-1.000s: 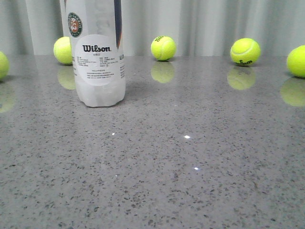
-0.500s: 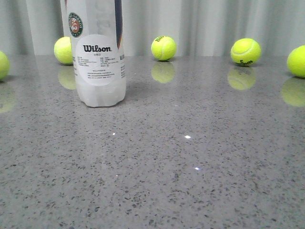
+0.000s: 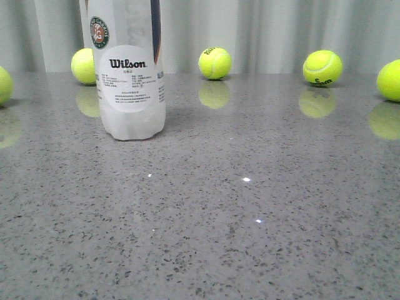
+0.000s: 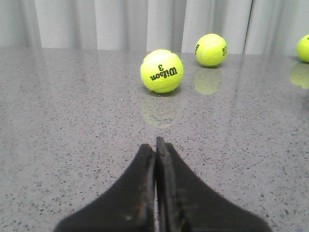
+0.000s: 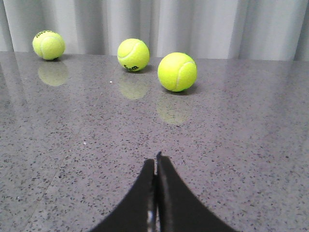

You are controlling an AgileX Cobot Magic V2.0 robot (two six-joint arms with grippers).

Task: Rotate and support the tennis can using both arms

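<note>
Hands (image 4: 155, 145) (image 5: 155, 162) closed (empty); can (image 3: 128, 81) upright.

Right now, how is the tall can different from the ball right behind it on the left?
The can is a tall clear cylinder standing upright, running out of the top of the front view; the ball is small and round. The can is whitish with a round Wilson sticker; the ball is plain yellow-green. The can is nearer and hides the ball's edge. Both rest on the grey table.

Bright even light, glossy table (image 3: 262, 206) reflections, sharp focus
</note>
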